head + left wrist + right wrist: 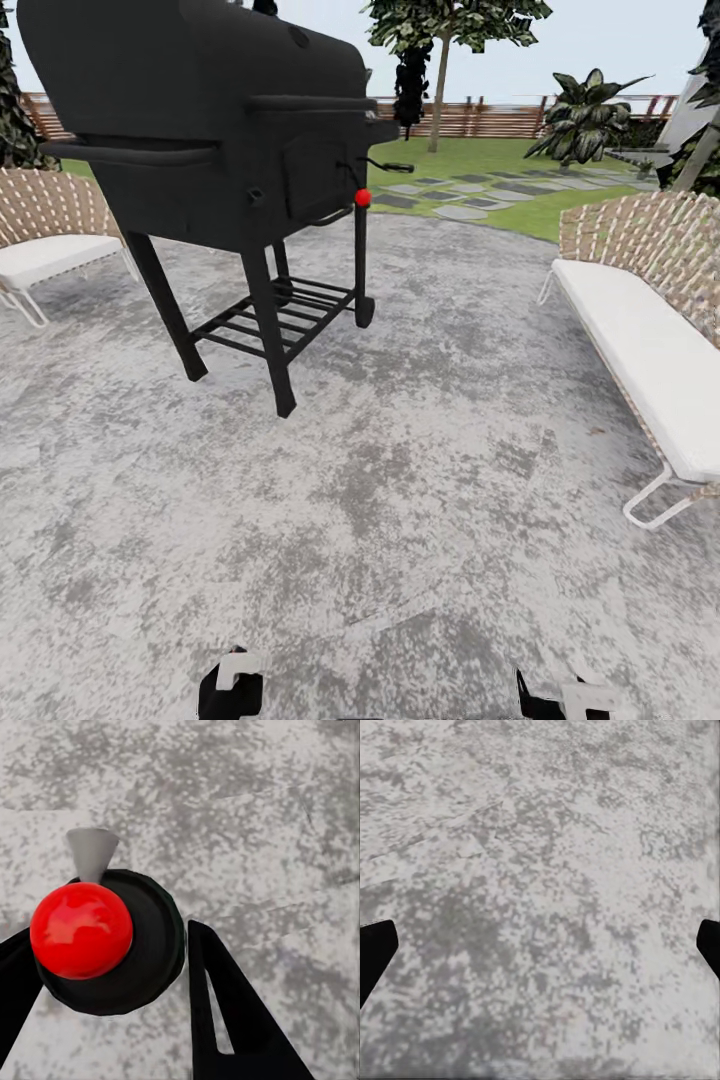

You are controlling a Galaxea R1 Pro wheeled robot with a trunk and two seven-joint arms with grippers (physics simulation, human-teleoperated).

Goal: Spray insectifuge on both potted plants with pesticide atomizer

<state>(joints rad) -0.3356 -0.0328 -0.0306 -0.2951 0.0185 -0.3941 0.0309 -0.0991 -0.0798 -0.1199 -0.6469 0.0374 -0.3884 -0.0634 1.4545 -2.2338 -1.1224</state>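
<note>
- Head view: the garden (480, 160) lies beyond the mottled grey patio (400, 500), a green lawn with grey stepping stones (470, 195), a tree (440, 60) and a brown slatted fence (480, 118).
- A black barbecue grill (210, 130) stands on the patio, with woven white-cushioned benches (650, 330) at either side.
- The left gripper (112, 1020) has its dark fingers closed on the black, red-topped atomizer.
- The right gripper (540, 952) is spread wide over bare paving, holding nothing.
</note>
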